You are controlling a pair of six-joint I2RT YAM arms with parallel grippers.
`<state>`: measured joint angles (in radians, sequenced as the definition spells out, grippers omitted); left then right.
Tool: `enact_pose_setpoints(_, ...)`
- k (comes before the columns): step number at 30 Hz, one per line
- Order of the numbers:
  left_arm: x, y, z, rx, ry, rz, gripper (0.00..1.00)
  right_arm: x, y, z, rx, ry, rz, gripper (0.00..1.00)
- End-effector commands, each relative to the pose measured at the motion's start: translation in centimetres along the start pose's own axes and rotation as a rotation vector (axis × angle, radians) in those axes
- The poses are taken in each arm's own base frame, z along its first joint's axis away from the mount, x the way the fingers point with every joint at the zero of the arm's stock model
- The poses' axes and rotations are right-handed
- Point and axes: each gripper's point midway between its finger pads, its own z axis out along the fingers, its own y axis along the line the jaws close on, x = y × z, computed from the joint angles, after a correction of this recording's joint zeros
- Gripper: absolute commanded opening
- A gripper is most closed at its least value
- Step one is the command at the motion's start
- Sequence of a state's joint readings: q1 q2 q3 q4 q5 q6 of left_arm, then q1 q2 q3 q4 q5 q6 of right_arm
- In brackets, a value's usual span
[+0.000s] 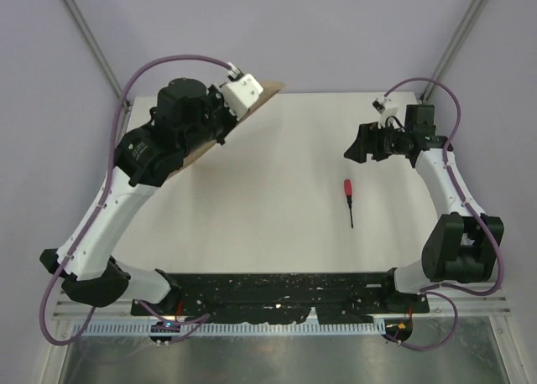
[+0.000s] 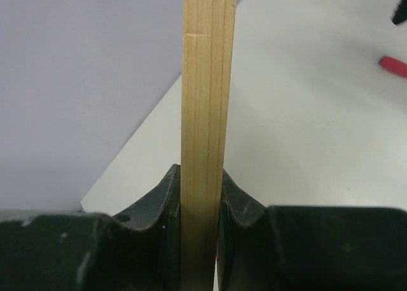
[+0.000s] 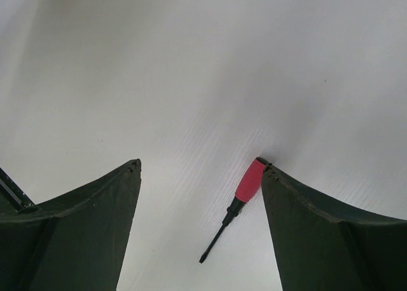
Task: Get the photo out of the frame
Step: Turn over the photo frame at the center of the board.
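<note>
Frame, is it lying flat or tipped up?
Tipped up. The left gripper pinches the frame edge-on; from above only a brown sliver shows.

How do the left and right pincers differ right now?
The left pincer is shut on the frame, clamping its wooden edge; the right pincer stands wide open and holds nothing. The left works at the far-left corner of the table; the right points down near the red-handled screwdriver. Both are dark.

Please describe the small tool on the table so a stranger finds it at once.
On the right half of the white table, near the open right gripper, lies a screwdriver. Its red handle and thin dark shaft set it apart from the pale wooden frame in the left gripper.
</note>
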<state>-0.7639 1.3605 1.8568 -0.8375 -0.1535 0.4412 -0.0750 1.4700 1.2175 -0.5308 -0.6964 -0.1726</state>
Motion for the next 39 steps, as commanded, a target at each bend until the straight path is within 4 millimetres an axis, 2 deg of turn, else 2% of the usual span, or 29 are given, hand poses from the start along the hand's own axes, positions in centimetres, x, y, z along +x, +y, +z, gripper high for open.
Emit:
enact_pose_setpoints(1,-2.1,6.4,-2.2,-0.157,-0.110,-0.312,0.00,-1.2,-0.1,-1.4,0.047,-0.058,-0.062,0.80)
enact_pose_setpoints(5,-1.0,12.1,-4.1,-0.325,-0.164,-0.509,0.00,-1.2,-0.3,-1.8,0.074,-0.062,-0.053,0.80)
enact_pose_setpoints(9,1.4,15.8,-6.3,-0.485,-0.196,-0.634,0.00,-1.4,-0.6,-2.1,0.103,-0.070,-0.042,0.80)
enact_pose_setpoints(13,5.0,17.8,-8.6,-0.648,-0.194,-0.744,0.00,-1.5,-0.7,-2.4,0.124,-0.078,-0.025,0.80)
enact_pose_setpoints(16,8.0,18.4,-10.4,-0.742,-0.186,-0.820,0.00,-1.6,-0.7,-2.6,0.134,-0.090,-0.020,0.80)
enact_pose_setpoints(18,9.9,18.4,-11.6,-0.796,-0.187,-0.862,0.00,-1.6,-0.7,-2.6,0.141,-0.097,-0.012,0.80)
enact_pose_setpoints(20,12.1,17.7,-11.8,-0.823,-0.169,-0.900,0.00,-1.8,-0.8,-2.7,0.151,-0.106,0.002,0.80)
enact_pose_setpoints(22,13.7,17.5,-13.2,-0.874,-0.187,-0.930,0.00,-1.7,-1.1,-2.6,0.167,-0.103,0.021,0.80)
enact_pose_setpoints(28,17.3,15.7,-13.2,-0.850,-0.156,-1.005,0.00,-0.6,-1.4,-1.7,0.151,-0.076,0.064,0.80)
enact_pose_setpoints(30,17.7,15.0,-12.8,-0.824,-0.151,-1.013,0.00,-0.2,-0.9,-1.2,0.100,-0.065,0.074,0.80)
enact_pose_setpoints(34,18.7,13.6,-12.2,-0.783,-0.128,-1.053,0.00,0.1,2.0,-0.2,-0.101,-0.050,0.114,0.80)
enact_pose_setpoints(37,19.9,12.7,-12.0,-0.763,-0.109,-1.084,0.00,-0.2,3.9,0.3,-0.258,-0.041,0.158,0.80)
enact_pose_setpoints(39,20.6,12.1,-11.9,-0.757,-0.097,-1.095,0.00,-0.6,4.5,0.7,-0.308,-0.038,0.182,0.80)
